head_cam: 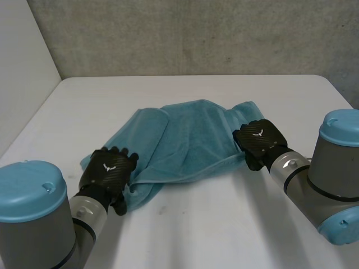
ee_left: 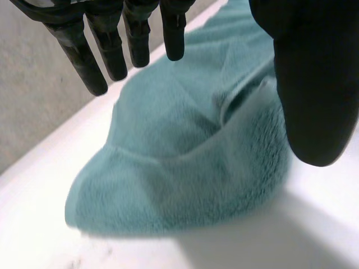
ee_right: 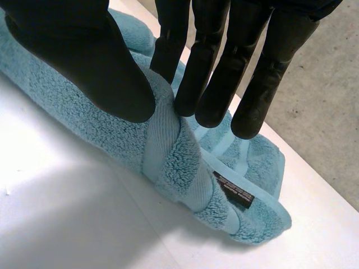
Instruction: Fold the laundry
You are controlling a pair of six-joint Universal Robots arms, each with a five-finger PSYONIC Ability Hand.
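A white table (head_cam: 196, 224) runs back to a grey concrete wall (head_cam: 196, 33). A teal towel (head_cam: 190, 140) lies crumpled on the table, stretched between the two hands. The left hand (head_cam: 107, 171) sits over the towel's near corner, its fingers (ee_left: 92, 67) straight and apart from the thumb, gripping nothing. The right hand (head_cam: 259, 140) is at the opposite end, its fingers (ee_right: 207, 84) and thumb pinching a raised ridge of hem. Just past its fingertips, a small black label (ee_right: 233, 189) lies on the towel's edge.
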